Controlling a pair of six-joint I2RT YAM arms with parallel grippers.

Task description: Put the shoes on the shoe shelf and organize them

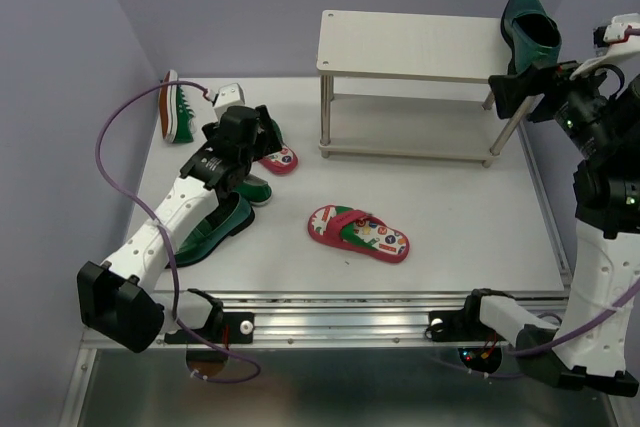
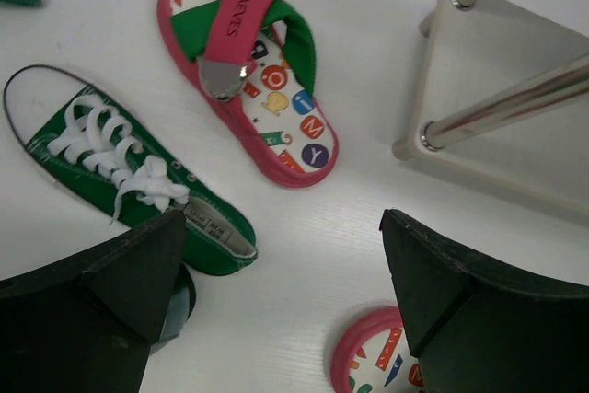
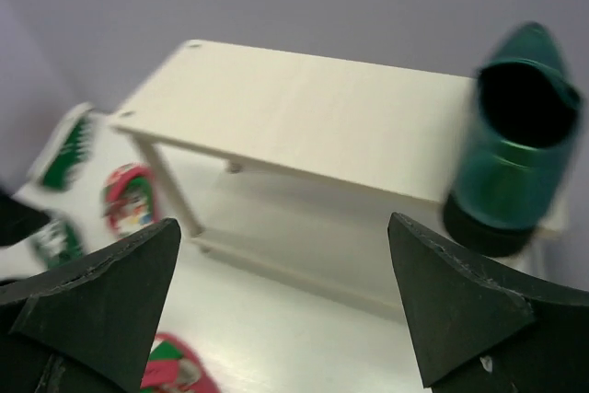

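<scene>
Teal loafer (image 1: 530, 32) is resting on the right end of the shelf (image 1: 400, 47) top, at the counter's (image 1: 470, 217) far edge. Right fingers (image 3: 460, 310) are standing spread and empty before it. Left fingers (image 2: 92, 310) are hovering released over a sneaker (image 2: 138, 181) and flip-flop (image 2: 258, 71) near the left edge.

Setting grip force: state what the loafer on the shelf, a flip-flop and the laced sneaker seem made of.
Teal loafer: glossy, likely patent or synthetic leather, given its sheen. Flip-flop: probably foam or rubber, printed matte insole, fabric-looking strap. Green sneaker: matte canvas look, white woven laces.
</scene>
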